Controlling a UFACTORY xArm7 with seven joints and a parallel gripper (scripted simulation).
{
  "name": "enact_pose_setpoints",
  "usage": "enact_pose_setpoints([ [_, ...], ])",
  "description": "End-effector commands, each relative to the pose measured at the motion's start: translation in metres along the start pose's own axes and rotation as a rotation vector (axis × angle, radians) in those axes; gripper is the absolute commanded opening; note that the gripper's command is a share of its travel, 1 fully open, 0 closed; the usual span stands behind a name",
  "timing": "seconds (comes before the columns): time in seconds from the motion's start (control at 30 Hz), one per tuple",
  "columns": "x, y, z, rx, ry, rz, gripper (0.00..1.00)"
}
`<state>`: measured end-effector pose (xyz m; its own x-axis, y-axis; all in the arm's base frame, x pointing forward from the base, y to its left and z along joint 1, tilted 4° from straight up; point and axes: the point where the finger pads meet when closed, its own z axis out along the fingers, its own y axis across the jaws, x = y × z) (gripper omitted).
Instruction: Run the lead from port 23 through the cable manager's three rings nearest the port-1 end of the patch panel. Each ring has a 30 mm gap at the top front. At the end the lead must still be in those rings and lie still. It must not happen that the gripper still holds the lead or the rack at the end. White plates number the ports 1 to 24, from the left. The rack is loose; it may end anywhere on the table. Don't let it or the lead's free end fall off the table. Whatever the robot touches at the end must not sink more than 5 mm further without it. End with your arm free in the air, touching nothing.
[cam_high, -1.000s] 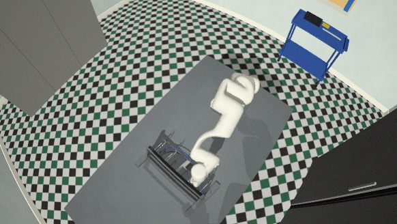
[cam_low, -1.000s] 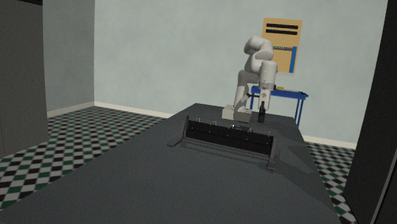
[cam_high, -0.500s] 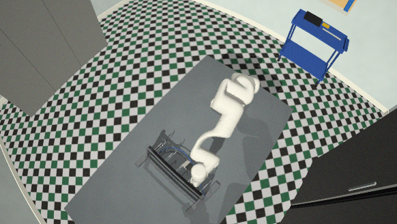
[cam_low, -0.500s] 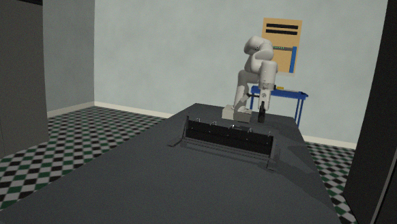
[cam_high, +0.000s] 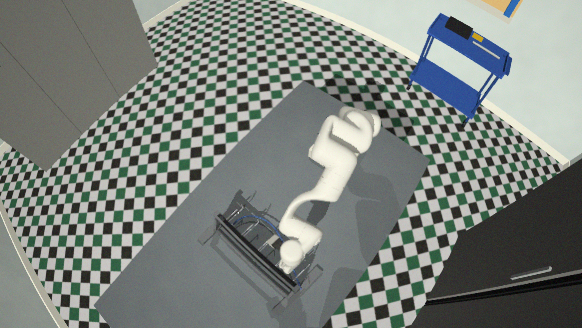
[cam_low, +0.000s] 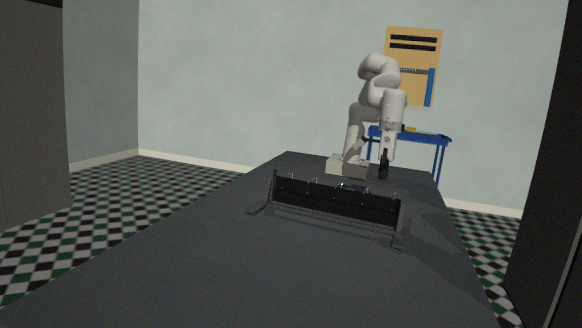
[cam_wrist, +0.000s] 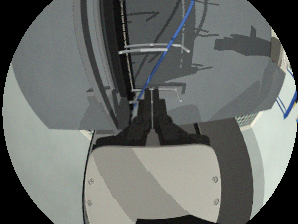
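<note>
In the wrist view, the angular black jaws (cam_low: 383, 172) are pressed together near the slender, smooth blue lead (cam_wrist: 161, 65) (cam_high: 258, 217).

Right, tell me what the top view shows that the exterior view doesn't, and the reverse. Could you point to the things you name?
Only the top view: the blue lead (cam_high: 257, 217) curving behind the rack, and the cart's lower shelf (cam_high: 447, 89).

Only the exterior view: the black fingers (cam_low: 383, 172) at the arm's end, and the pale block (cam_low: 336, 166) at the arm's foot.

Both: the rack (cam_high: 258, 251) (cam_low: 335, 202), the white arm (cam_high: 334, 170) (cam_low: 394, 107), the table (cam_high: 175, 260) (cam_low: 225, 270) and the blue cart (cam_high: 460, 47) (cam_low: 425, 136).
</note>
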<state>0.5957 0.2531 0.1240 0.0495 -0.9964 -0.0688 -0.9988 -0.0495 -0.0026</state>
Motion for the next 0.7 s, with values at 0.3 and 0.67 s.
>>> enact_pose_setpoints([
  [0.3, 0.000, -0.001, -0.003, 0.005, -0.002, 0.000, 0.00],
  [0.67, 0.047, 0.008, -0.006, 0.009, 0.006, 0.017, 0.00],
])
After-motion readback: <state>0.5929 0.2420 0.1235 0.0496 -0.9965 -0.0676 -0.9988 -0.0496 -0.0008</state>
